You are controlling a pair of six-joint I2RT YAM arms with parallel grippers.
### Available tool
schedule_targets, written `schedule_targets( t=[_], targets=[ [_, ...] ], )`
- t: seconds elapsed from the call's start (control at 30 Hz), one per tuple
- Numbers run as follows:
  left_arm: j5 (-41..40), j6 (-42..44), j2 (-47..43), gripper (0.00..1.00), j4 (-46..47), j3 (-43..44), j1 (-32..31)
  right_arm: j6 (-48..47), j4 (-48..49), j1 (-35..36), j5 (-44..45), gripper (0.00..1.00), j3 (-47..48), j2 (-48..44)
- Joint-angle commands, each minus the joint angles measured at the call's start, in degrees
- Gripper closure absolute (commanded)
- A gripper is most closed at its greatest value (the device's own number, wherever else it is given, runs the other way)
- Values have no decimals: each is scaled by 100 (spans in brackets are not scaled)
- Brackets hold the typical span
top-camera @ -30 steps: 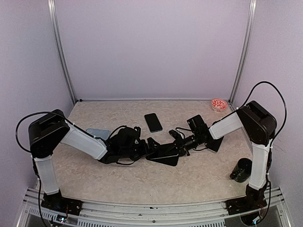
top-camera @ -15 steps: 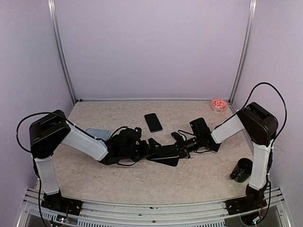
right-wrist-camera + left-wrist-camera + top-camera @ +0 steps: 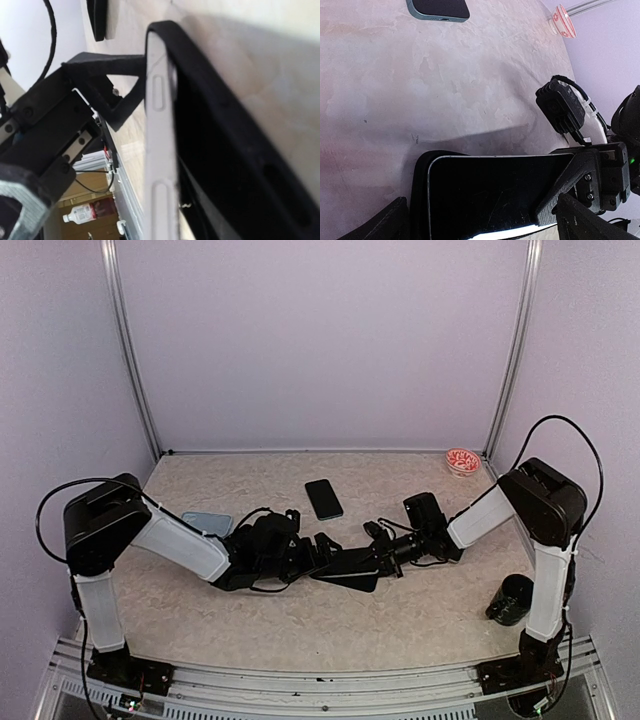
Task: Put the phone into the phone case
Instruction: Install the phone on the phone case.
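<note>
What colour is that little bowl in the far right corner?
Red and white patterned bowl; the top view shows it best.

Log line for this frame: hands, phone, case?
step: fitting phone into case | left hand: open, fingers either side of phone | right hand: shut, at phone's other end | phone: one end in case, not seated

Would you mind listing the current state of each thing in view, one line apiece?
phone: partly seated, one long edge still proud of the case rim.
phone case: rim wraps one end of the phone.
left gripper: jaws open, straddling phone and case.
right gripper: jaws shut, gripping the phone's edge.
spare phone: lying flat, screen dark, untouched.
bowl: upright, back right corner.
</note>
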Motion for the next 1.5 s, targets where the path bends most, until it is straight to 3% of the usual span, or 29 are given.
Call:
schedule_targets(
  t=[0.0, 0.73, 1.03, 1.47],
  targets=[
    [351, -78, 230, 1, 83, 185, -199, 396, 228, 0, 68, 100, -103, 238],
    [426, -35, 246, 1, 82, 239, -253, 829, 890, 202, 8, 100, 6, 692],
    [410, -1, 229, 1, 91, 212, -249, 130, 46, 201, 213, 100, 242, 685],
    [390, 17, 183, 1, 33, 188, -237, -20, 38, 203, 190, 100, 200, 747]
  ],
)
